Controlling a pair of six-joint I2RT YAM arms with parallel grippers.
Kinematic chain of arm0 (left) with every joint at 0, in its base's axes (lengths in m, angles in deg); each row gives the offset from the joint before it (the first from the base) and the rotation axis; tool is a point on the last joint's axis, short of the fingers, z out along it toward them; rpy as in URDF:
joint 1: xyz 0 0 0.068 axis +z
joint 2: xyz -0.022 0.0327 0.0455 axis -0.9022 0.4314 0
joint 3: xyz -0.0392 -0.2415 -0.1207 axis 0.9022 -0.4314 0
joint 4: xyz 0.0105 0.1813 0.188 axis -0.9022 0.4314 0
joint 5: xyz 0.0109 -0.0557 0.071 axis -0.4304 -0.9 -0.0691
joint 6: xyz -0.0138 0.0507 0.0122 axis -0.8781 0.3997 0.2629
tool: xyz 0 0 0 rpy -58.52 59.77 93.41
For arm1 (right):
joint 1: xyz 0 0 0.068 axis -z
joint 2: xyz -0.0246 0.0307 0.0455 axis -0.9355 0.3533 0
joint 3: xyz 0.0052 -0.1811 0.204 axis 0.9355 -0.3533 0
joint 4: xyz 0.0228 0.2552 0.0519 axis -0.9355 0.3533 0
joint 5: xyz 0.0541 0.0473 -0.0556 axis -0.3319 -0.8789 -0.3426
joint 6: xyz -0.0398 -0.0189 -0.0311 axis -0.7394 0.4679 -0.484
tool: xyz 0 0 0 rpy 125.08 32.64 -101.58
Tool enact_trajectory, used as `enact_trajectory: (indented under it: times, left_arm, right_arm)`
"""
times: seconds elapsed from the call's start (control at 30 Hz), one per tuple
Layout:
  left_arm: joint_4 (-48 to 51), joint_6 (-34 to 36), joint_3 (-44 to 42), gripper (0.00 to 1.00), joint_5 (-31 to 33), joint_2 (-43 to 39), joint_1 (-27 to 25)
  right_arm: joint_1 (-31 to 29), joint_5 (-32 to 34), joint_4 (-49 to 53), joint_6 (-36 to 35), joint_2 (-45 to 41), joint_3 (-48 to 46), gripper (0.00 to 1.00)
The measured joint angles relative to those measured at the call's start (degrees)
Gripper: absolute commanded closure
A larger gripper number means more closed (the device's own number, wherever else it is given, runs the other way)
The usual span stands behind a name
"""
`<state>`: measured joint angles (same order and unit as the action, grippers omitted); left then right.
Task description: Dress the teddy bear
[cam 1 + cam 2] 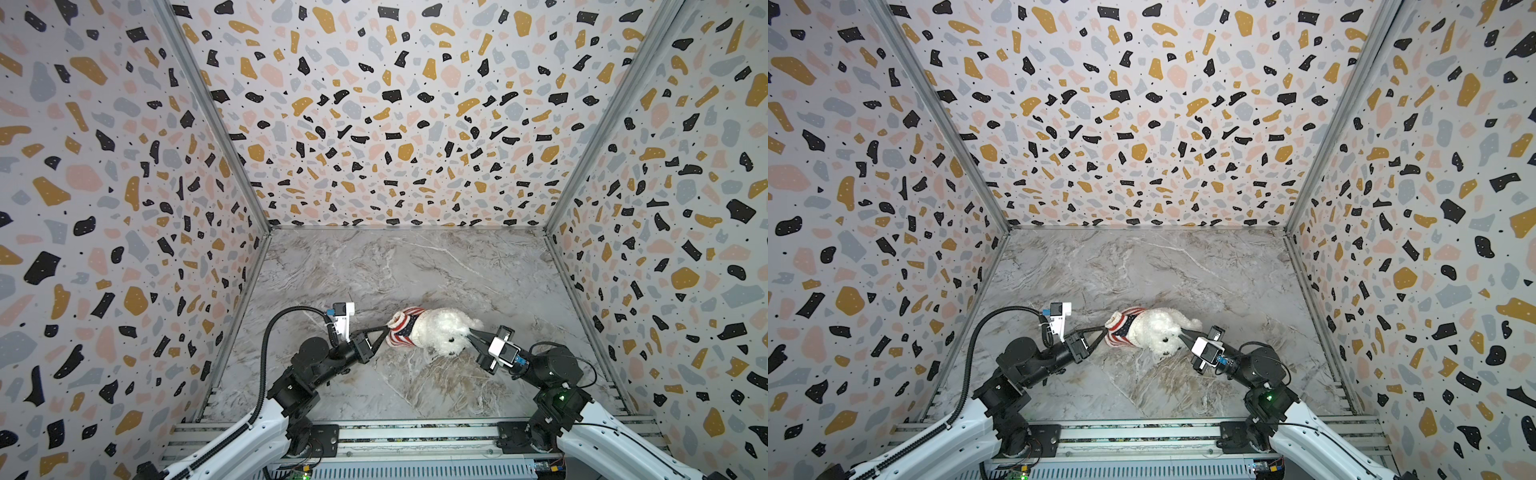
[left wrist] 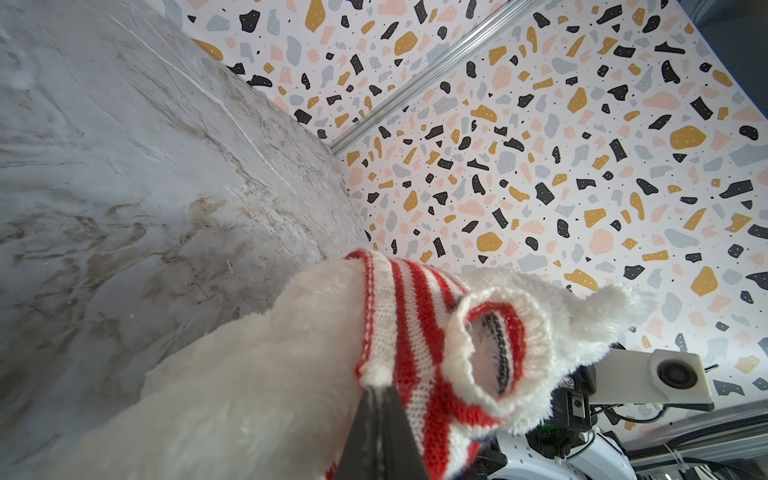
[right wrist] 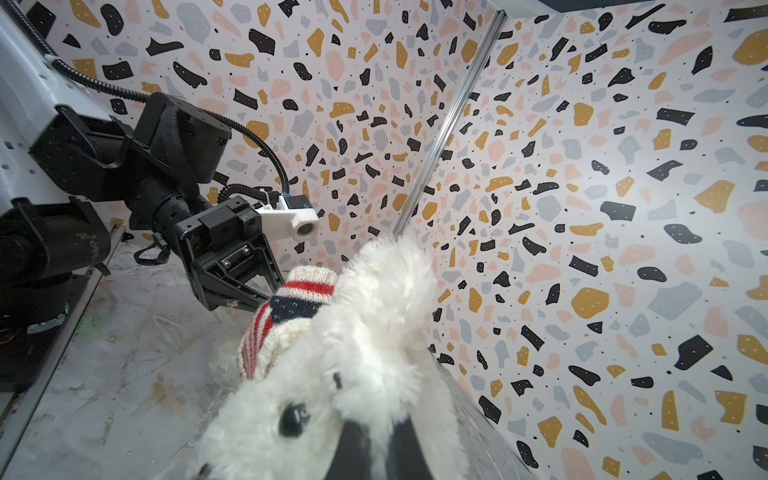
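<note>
The white fluffy teddy bear [image 1: 442, 332] is held up above the marble table between my two grippers, head towards the right arm. A red-and-white striped knit sweater [image 1: 405, 328] with a navy patch covers its body on the left. My left gripper [image 1: 385, 329] is shut on the sweater's edge; in the left wrist view its jaws [image 2: 376, 388] pinch the white hem of the sweater [image 2: 415, 324]. My right gripper [image 1: 471, 334] is shut on fur at the teddy bear's head; the right wrist view shows its tips [image 3: 376, 419] buried in the fur beside a dark eye.
Terrazzo-patterned walls [image 1: 395, 124] enclose the marble table [image 1: 415, 270] on three sides. A metal rail [image 1: 415, 436] carrying both arm bases runs along the front edge. Bare tabletop lies behind and in front of the bear.
</note>
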<state>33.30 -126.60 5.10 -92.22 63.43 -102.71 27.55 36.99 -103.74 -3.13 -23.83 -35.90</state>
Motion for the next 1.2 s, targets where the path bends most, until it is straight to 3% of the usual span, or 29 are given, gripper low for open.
enact_trajectory:
  times: [0.33,0.57,1.2]
  left_arm:
    - [-1.03,-0.26,-0.33,0.79,0.0,0.66,-0.04]
    - [-1.81,-0.26,-0.48,1.0,0.0,0.68,-0.17]
    - [7.87,2.89,-1.07,1.0,8.85,-8.46,-0.33]
  right_arm:
    - [-0.83,0.63,-1.53,0.02,-0.46,-0.66,1.0]
    - [-1.88,1.81,-2.47,0.0,0.28,-0.66,1.0]
    - [-2.21,15.85,2.73,1.77,-0.98,-0.66,1.0]
